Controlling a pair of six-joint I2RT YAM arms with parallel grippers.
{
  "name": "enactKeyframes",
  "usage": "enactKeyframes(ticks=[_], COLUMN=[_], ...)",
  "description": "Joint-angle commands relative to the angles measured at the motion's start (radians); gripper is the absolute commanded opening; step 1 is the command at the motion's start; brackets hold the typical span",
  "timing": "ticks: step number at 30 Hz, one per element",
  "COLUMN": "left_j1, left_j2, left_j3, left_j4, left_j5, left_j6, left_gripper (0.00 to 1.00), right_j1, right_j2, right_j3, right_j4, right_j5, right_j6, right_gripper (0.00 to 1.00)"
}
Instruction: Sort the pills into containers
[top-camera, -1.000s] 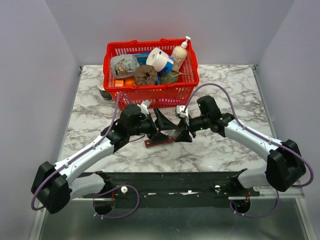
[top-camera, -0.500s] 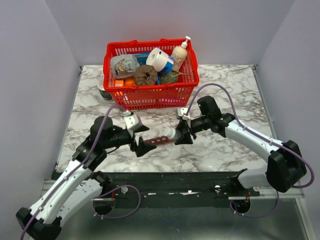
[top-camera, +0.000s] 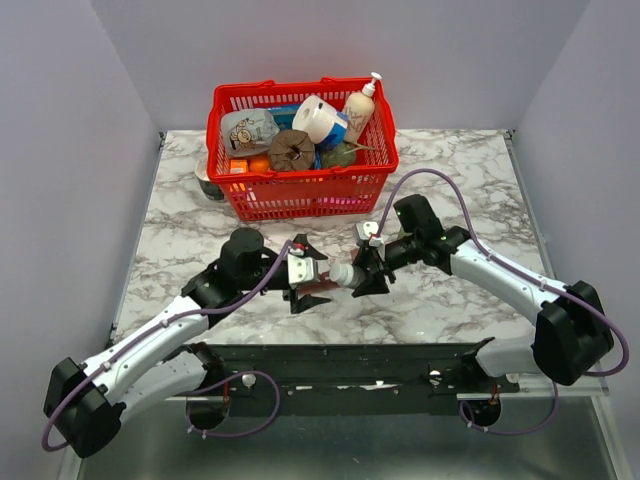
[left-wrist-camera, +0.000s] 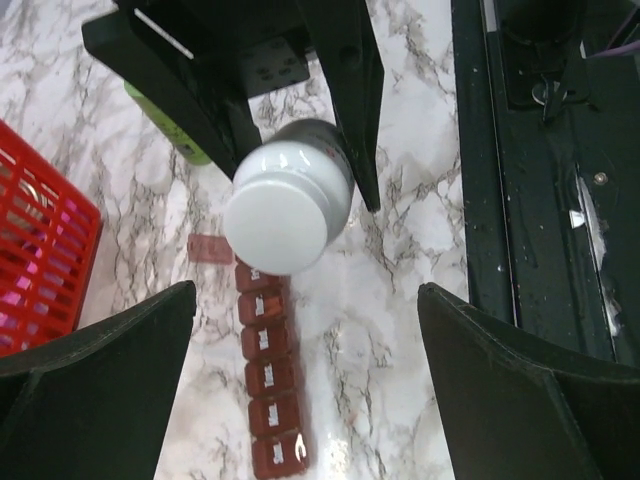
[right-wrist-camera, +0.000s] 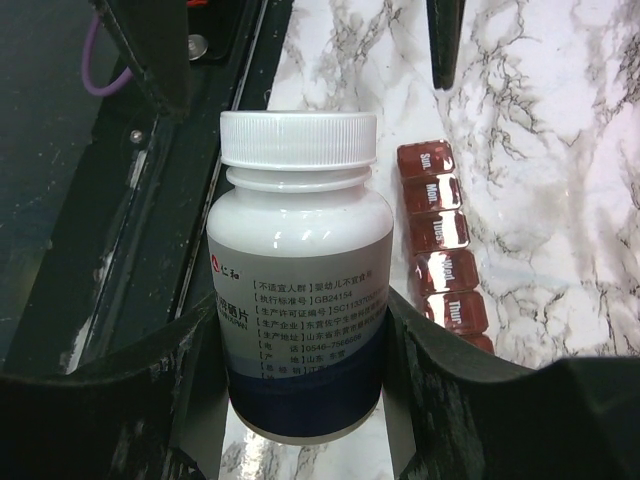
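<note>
The containers are a dark-red strip of small day-labelled compartments (left-wrist-camera: 268, 372) lying on the marble, also seen in the right wrist view (right-wrist-camera: 440, 240) and partly under the grippers in the top view (top-camera: 318, 291). My right gripper (right-wrist-camera: 300, 340) is shut on a white pill bottle (right-wrist-camera: 300, 270) with a white screw cap, held above the table beside the strip. In the top view the bottle (top-camera: 343, 272) points its cap at my left gripper (top-camera: 310, 272). My left gripper (left-wrist-camera: 305, 295) is open wide, facing the cap (left-wrist-camera: 285, 205), not touching it. No loose pills show.
A big red mesh basket (top-camera: 300, 182) full of household items stands at the back; its corner shows in the left wrist view (left-wrist-camera: 40, 260). A tape roll (top-camera: 208, 186) lies left of it. The black base rail (top-camera: 350, 362) runs along the near edge.
The left arm pulled back to the left, then swung in again; its open gripper now faces the bottle cap. The right gripper kept the bottle, shifting slightly.
</note>
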Motion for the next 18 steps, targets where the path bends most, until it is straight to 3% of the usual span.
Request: enactKeyframes(ticks=[1, 3, 7, 14, 17, 18], left_j1=[-0.036, -0.043, -0.062, -0.080, -0.083, -0.083], left_j2=[0.024, 0.035, 0.083, 0.129, 0.133, 0.133], left_j3=[0.013, 0.007, 0.046, 0.079, 0.086, 0.089], left_j4=[0.197, 0.223, 0.176, 0.148, 0.137, 0.120], left_j5=[0.013, 0.017, -0.007, -0.019, -0.038, -0.042], left_j6=[-0.029, -0.054, -0.058, -0.057, -0.063, -0.064], left_gripper=[0.97, 0.95, 0.81, 0.69, 0.49, 0.34], right_j1=[0.004, 0.004, 0.005, 0.005, 0.005, 0.005], right_j2=[-0.013, -0.011, -0.008, -0.005, -0.004, -0.002], right_j3=[0.006, 0.007, 0.009, 0.010, 0.012, 0.013], right_j4=[-0.019, -0.019, -0.025, -0.028, -0.031, -0.031], right_j5=[-0.059, -0.062, -0.065, -0.065, -0.067, -0.068], right_j6=[-0.038, -0.040, -0.043, -0.043, -0.044, -0.044], right_gripper=[0.05, 0.05, 0.05, 0.05, 0.05, 0.05])
